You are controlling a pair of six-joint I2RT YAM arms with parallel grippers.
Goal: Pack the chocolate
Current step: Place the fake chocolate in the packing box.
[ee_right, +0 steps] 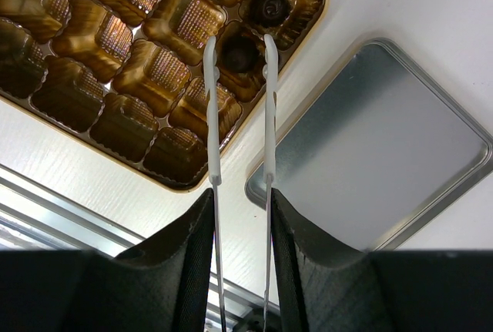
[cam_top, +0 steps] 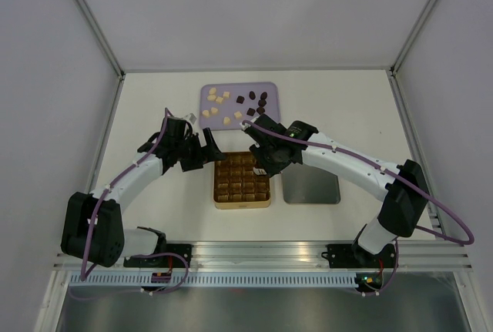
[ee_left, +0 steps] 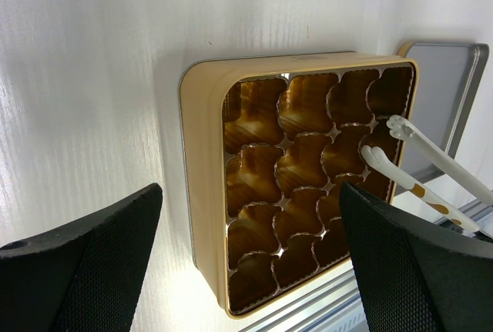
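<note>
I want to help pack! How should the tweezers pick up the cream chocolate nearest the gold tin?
Come straight down from above and pinch two opposite sides. That cream chocolate looks heart-shaped and lies on the purple tray with bare tray around it, so the tweezers in the right hand likely have room either side.

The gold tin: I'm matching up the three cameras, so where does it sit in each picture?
Top external: gold tin at picture centre.
Left wrist: middle, its open cells spreading right.
Right wrist: upper left, under the tweezers tips.
Shared landmark: the silver lid beside it.
</note>
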